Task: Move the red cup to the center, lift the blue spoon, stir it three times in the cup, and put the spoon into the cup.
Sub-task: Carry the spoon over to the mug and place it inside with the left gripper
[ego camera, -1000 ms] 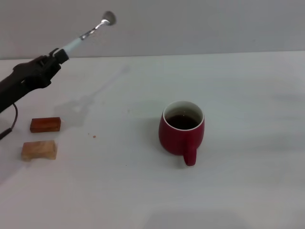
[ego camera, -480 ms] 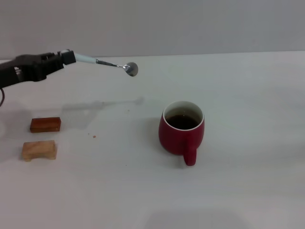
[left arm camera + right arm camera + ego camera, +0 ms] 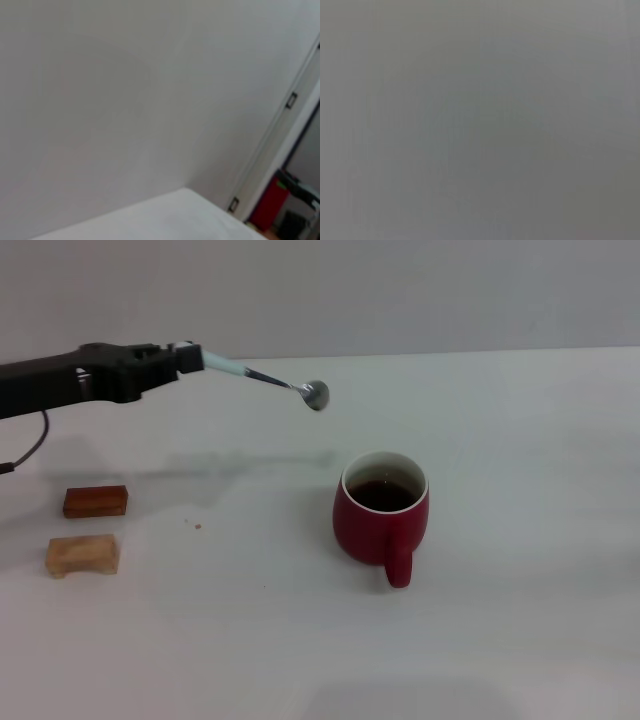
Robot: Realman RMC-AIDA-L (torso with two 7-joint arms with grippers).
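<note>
The red cup [image 3: 381,520] stands near the middle of the white table [image 3: 520,540], handle toward me, with dark liquid inside. My left gripper [image 3: 182,360] reaches in from the left, raised above the table, and is shut on the pale handle of the blue spoon [image 3: 262,379]. The spoon points right and slightly down, and its metal bowl hangs in the air up and to the left of the cup's rim, apart from it. My right gripper is out of view. The left wrist view shows a wall and a table edge; the right wrist view is blank grey.
Two small wooden blocks lie at the left: a reddish-brown block [image 3: 95,501] and a lighter block [image 3: 82,554] in front of it. A tiny speck [image 3: 198,526] sits on the table between them and the cup.
My left arm has swung the spoon from pointing up and away down to near level, then carried it rightward toward the cup. The cup and blocks have stayed put.
</note>
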